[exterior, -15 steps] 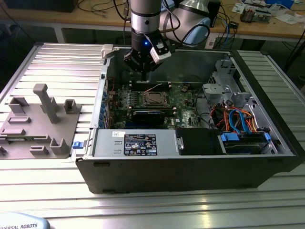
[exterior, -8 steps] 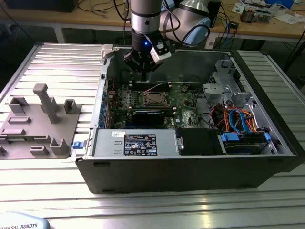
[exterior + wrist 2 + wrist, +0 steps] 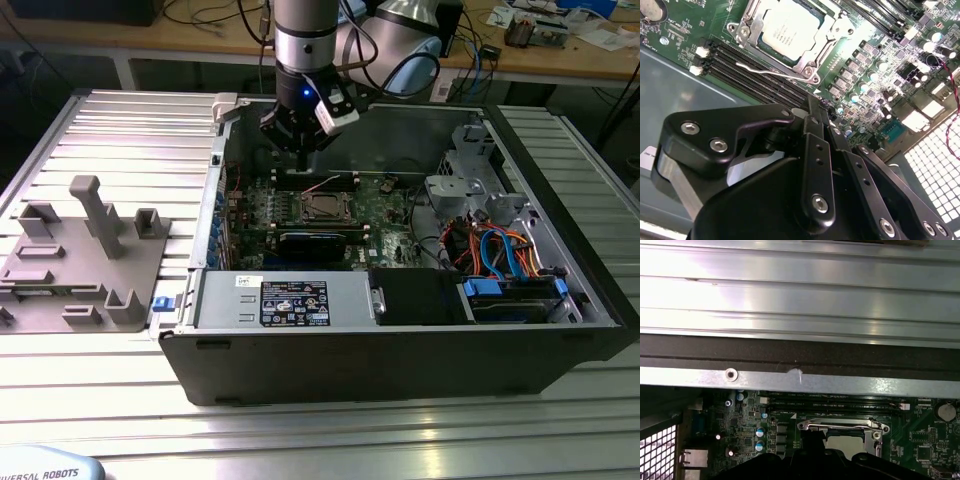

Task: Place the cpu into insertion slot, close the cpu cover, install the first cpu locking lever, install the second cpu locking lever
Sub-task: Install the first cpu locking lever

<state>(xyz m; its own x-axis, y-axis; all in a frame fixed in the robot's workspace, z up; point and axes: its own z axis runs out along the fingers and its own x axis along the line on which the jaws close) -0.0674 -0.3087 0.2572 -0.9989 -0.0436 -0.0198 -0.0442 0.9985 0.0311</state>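
In the second wrist view, the cpu [image 3: 790, 32] lies flat in the insertion slot [image 3: 756, 47], with the cpu cover [image 3: 832, 35] down around it as a silvery frame. A thin wire lever [image 3: 767, 71] runs beside the black memory slots [image 3: 755, 77]. The black claw [image 3: 817, 112] hangs above the green motherboard [image 3: 715, 20], fingers together, holding nothing.

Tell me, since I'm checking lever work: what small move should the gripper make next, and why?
Probably lower the gripper toward the wire locking lever: the cpu sits under the lowered cpu cover, but this lever lies loose beside the memory slots, apparently unlatched, with the shut jaws hanging above it.
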